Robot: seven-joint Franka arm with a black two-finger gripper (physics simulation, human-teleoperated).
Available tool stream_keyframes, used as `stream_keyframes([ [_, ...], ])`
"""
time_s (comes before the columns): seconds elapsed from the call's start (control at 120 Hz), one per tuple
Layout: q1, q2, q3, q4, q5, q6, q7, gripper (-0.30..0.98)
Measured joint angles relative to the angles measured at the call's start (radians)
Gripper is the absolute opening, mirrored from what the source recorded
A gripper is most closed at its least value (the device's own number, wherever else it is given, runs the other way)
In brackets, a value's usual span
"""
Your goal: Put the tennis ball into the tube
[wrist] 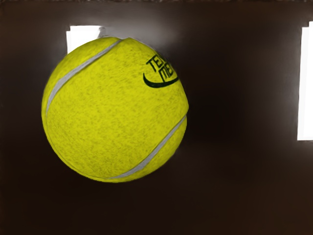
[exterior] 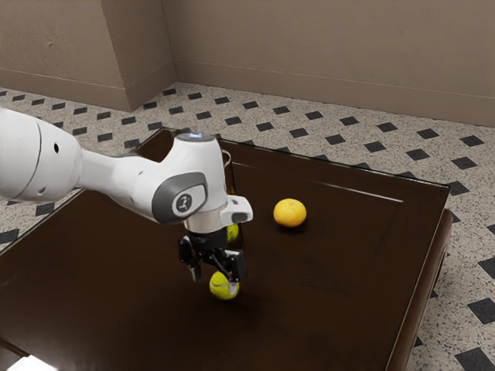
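closest, see the yellow-green tennis ball (exterior: 221, 291) resting on the dark brown counter (exterior: 332, 317), low beneath the claw (exterior: 214, 283). in the wrist view, looks large, with pale seams and dark lettering. find the claw spread and pointing down: one fingertip apart from the ball, toward the exterior view's left, the other overlapping the ball on the exterior view's right. can't tell about any touch there.

up above, follow the white arm (exterior: 116, 174) in from the exterior view's left, blocking much of the view behind. past the hand, make out part of a clear tube (exterior: 230, 164), mostly hidden: a pale rim near the top and, lower down, a second ball (exterior: 233, 233), seemingly inside. farther toward the exterior view's right, spot the orange (exterior: 290, 213) on the counter, well apart from the claw. beyond, see the speckled floor (exterior: 348, 139) with dark diamonds, then the beige wall (exterior: 332, 54).
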Motion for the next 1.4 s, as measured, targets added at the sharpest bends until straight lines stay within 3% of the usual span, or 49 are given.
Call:
stream_keyframes([
  [0.683, 0.004, 0.126, 0.000, 0.009, -0.003, 0.183, -0.019, 0.69],
  [1.208, 0.023, 0.153, 0.000, 0.013, -0.002, 0.217, -0.014, 0.69],
  [1.4, 0.021, 0.153, -0.006, 0.030, 0.006, 0.219, -0.014, 0.54],
])
